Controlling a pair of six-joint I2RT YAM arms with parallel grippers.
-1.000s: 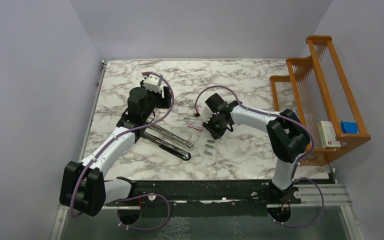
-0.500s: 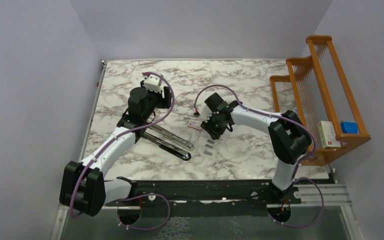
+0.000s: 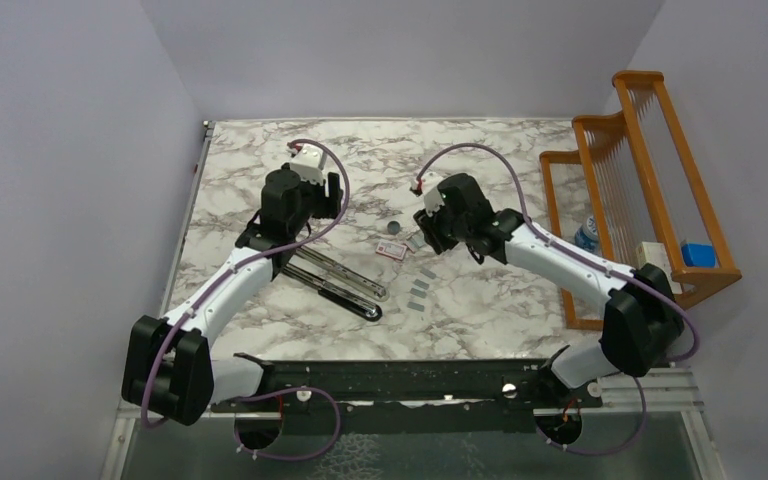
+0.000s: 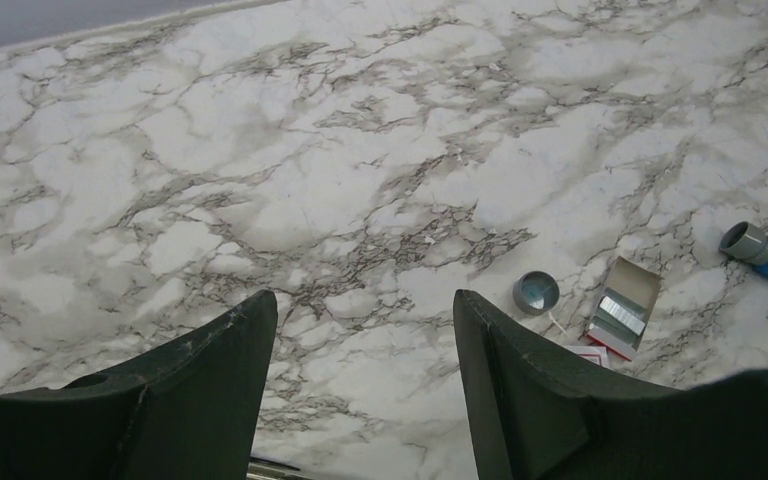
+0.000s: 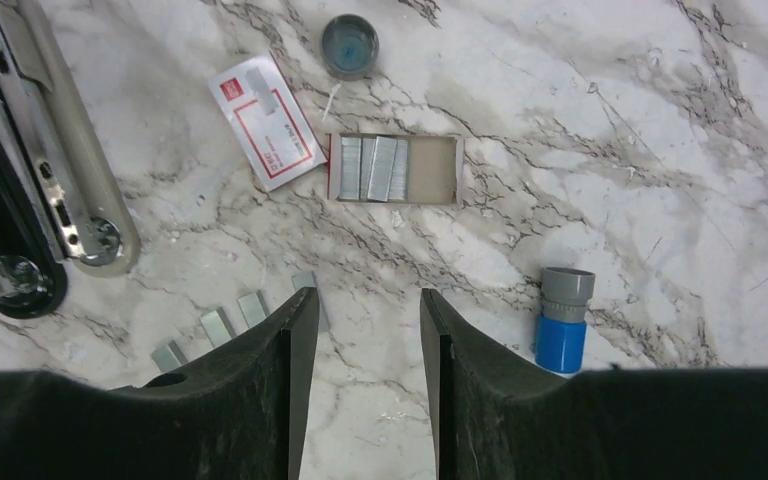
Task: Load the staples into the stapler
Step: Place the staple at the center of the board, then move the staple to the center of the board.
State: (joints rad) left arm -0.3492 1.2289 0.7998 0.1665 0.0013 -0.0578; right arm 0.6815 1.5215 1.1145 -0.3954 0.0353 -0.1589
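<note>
Marble tabletop (image 3: pixel 480 310): the right gripper (image 5: pixel 365 300) has lifted clear since a second ago.
Short silvery metal staple strips (image 3: pixel 420 292) lie just beside the opened black-and-silver stapler (image 3: pixel 345 283). The right gripper is spread and empty near them, and the left gripper (image 4: pixel 360 310) is spread at the stapler's other end.

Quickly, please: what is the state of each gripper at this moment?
Left gripper: open, holding nothing.
Right gripper: open, holding nothing.
</note>
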